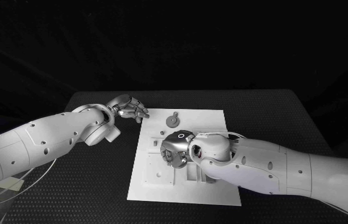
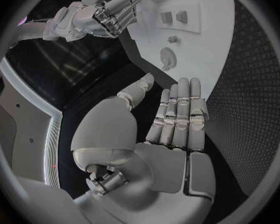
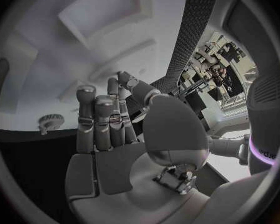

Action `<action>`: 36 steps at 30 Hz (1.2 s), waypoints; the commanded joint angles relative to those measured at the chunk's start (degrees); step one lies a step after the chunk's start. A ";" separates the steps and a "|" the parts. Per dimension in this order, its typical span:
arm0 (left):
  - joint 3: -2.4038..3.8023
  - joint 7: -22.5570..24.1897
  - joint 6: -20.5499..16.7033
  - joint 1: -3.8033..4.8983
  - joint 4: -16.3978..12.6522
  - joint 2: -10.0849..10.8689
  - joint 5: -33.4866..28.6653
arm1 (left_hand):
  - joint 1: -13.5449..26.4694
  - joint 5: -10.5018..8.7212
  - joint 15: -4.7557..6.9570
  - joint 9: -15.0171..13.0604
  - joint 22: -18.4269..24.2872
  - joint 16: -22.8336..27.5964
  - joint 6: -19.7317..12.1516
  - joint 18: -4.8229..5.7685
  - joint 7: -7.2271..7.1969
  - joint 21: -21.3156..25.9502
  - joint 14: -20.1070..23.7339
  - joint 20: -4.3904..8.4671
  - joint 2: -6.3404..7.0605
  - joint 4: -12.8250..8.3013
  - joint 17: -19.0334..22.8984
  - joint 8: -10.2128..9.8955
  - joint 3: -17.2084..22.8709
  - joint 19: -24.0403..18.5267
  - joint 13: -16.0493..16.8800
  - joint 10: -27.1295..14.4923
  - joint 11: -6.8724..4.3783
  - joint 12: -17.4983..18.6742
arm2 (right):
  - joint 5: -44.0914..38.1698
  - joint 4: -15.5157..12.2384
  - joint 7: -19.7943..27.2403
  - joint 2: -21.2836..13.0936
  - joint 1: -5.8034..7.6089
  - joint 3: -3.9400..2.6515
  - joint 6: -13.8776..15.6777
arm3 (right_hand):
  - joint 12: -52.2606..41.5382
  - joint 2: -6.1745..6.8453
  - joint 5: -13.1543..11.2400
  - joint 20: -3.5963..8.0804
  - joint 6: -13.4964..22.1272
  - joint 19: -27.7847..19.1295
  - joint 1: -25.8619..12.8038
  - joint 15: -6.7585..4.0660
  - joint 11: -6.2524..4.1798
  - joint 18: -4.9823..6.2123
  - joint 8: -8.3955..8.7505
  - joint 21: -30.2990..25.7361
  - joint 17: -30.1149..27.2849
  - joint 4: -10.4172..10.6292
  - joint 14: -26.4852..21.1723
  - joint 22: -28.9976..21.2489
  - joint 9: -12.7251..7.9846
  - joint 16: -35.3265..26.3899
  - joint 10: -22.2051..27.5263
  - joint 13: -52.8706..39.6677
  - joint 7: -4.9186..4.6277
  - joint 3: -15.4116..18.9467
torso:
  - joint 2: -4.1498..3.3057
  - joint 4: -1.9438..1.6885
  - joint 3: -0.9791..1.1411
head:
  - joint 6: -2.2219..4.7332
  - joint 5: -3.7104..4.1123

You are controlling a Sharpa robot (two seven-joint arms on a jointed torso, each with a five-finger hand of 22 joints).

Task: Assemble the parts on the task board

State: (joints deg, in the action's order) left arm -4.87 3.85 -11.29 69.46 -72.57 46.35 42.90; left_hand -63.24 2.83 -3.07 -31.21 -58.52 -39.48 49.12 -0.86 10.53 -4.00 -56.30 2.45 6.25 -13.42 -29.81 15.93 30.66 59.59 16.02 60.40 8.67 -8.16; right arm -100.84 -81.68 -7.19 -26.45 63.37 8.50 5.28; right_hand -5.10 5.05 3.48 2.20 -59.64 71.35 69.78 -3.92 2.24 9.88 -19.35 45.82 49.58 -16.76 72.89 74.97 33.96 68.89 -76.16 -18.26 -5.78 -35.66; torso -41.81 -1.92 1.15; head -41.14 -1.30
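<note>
The white board (image 1: 210, 189) is lying flat in the middle of the black table (image 1: 290, 113); it is a long plate with shallow sunken pockets cut into it. A round grey part with a short tail (image 1: 172, 119) is sitting on the far end of the board; the left wrist view is showing it too (image 2: 167, 57), lying flat and touching nothing else. Two small dark blocks (image 2: 174, 17) are sitting side by side in a square pocket further along the board; a tiny piece (image 2: 173, 39) is resting between them and the round part. In the right wrist view a little toothed wheel (image 3: 50, 120) is lying on the board close to the fingertips of the right hand; a big square pocket (image 3: 105, 10) is showing beyond it, and I cannot tell if anything is in it.

The right hand (image 1: 176, 147) is hanging over the middle of the board, palm turned down; its arm is reaching in across the near right corner. In its own wrist view the fingers (image 3: 96, 119) are standing close together and a little bent, with the thumb tip up against the fingertips; a small part is most likely pinched between them.

The left hand (image 1: 129, 107) is hovering above the table just beside the far left corner of the board, not touching it; its fingers (image 2: 180, 109) are partly bent and side by side, thumb spread away, holding nothing.
</note>
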 commanded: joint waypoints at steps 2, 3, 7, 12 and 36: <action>0.05 0.21 -0.08 0.10 -0.19 -0.04 0.07 | 0.30 0.14 -0.03 0.07 0.06 0.31 -0.59 -1.07 0.00 -0.02 -0.35 0.08 -0.11 0.34 -0.09 -0.02 0.07 0.47 -0.09 -0.48 -0.09 0.03 | -0.26 0.13 0.16 0.12 -0.09 0.07 -1.28 | 0.20 -0.60 0.15 0.17 -0.14 -0.36 -0.01 -0.04 0.21 5.12 -0.09 0.20 0.07 0.01 -0.41 1.21 0.13 -0.19 0.04 0.03 -0.27 -0.23 | 0.01 0.01 0.04 | -0.03 0.06; 0.05 0.21 -0.08 0.10 -0.19 -0.02 0.07 | 0.29 0.14 -0.03 0.07 0.06 0.32 -0.60 -1.07 0.00 -0.02 -0.35 0.08 -0.10 0.34 -0.10 -0.02 0.07 0.47 -0.09 -0.49 -0.09 0.03 | -0.28 0.17 0.13 0.08 -0.09 0.08 -1.30 | 0.20 -0.60 0.15 0.17 -0.14 -0.37 -0.01 -0.04 0.21 5.12 -0.08 0.20 0.07 0.01 -0.41 1.21 0.14 -0.19 0.04 0.03 -0.27 -0.23 | 0.01 0.01 0.04 | -0.03 0.06; 0.05 0.21 -0.08 0.10 -0.19 0.02 0.07 | 0.29 0.14 -0.03 0.07 0.07 0.34 -0.60 -1.07 0.00 -0.02 -0.36 0.08 -0.10 0.35 -0.13 -0.02 0.06 0.47 -0.10 -0.49 -0.09 0.02 | -0.47 0.16 0.09 -0.02 -0.09 0.08 -1.33 | 0.21 -0.59 0.15 0.18 -0.13 -0.37 -0.01 -0.04 0.21 5.12 -0.08 0.20 0.08 0.00 -0.42 1.21 0.16 -0.19 0.04 0.02 -0.27 -0.23 | 0.02 -0.05 0.05 | -0.06 0.06; 0.05 0.20 -0.10 0.10 -0.25 0.09 0.08 | 0.29 0.14 -0.02 0.07 0.07 0.37 -0.60 -1.07 0.00 -0.02 -0.37 0.08 -0.09 0.36 -0.17 -0.02 0.06 0.47 -0.11 -0.50 -0.09 0.02 | -0.53 0.34 0.11 0.40 -0.15 0.16 -1.64 | 0.22 -0.59 0.15 0.18 -0.12 -0.39 0.00 -0.04 0.21 5.12 -0.07 0.21 0.09 0.00 -0.43 1.21 0.18 -0.19 0.04 0.02 -0.27 -0.23 | 0.00 -0.01 0.07 | -0.01 0.08; 0.04 0.20 0.25 0.11 -0.35 0.30 0.04 | 0.78 0.14 -0.02 0.09 0.15 0.69 -0.62 -1.05 0.01 -0.03 -0.48 0.09 -0.13 0.92 -0.62 0.01 -0.11 0.52 -0.23 -0.53 -0.08 -0.06 | 0.63 1.69 1.36 0.50 -0.87 0.38 0.96 | 0.98 -0.61 0.15 0.21 0.92 -0.34 -0.61 0.39 0.67 5.12 0.55 0.33 0.28 0.10 -0.32 1.18 0.34 -0.10 1.17 0.30 -0.72 -0.06 | 0.00 0.02 0.12 | 0.06 0.66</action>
State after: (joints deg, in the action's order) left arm -4.88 3.73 -11.27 69.47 -72.79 46.65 42.91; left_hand -63.01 2.83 -3.07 -31.17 -58.46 -39.03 48.78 -0.86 10.60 -3.99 -56.30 2.66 6.03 -12.92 -30.38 15.93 30.49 59.81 15.85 60.20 8.48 -8.16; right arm -100.34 -80.30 -6.21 -25.81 62.75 8.68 5.35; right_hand -4.30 4.58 3.32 2.21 -58.87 71.13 69.60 -3.56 2.99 9.89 -18.79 45.82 49.81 -16.84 72.67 74.97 34.24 68.89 -75.16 -18.09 -6.54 -35.58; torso -41.80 -1.92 1.23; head -41.12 -0.67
